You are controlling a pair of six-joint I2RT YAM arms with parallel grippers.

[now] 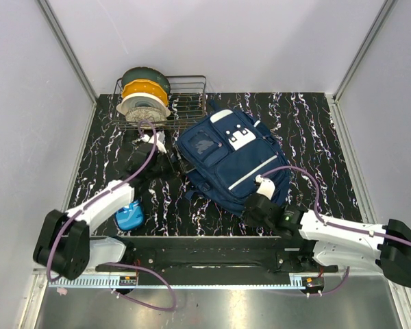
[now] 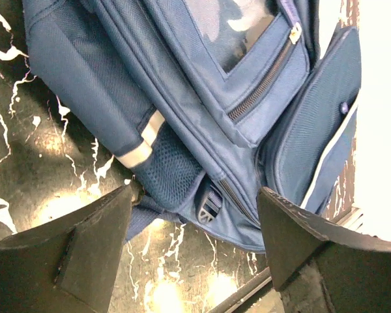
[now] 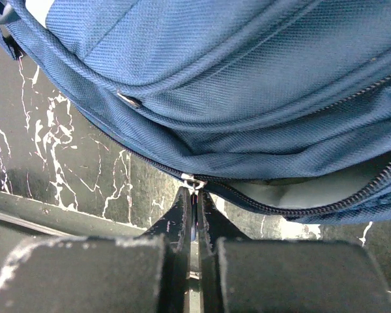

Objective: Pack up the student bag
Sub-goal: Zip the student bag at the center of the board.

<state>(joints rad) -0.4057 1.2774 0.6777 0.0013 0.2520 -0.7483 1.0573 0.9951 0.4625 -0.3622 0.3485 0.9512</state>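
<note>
My right end effector (image 3: 194,195) pinches the zipper pull (image 3: 191,180), likely the surest hold on the limp student bag (image 3: 247,98); my left end effector (image 2: 194,215) is released.

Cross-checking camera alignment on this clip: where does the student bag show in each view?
Top external: the student bag lies at centre, slightly right, on the table.
Left wrist: it fills the upper picture, beyond the open left hand.
Right wrist: it fills the upper half; the right hand is shut on its zipper pull.
Shared landmark: the black marbled tabletop, seen under the bag in all three.
</note>
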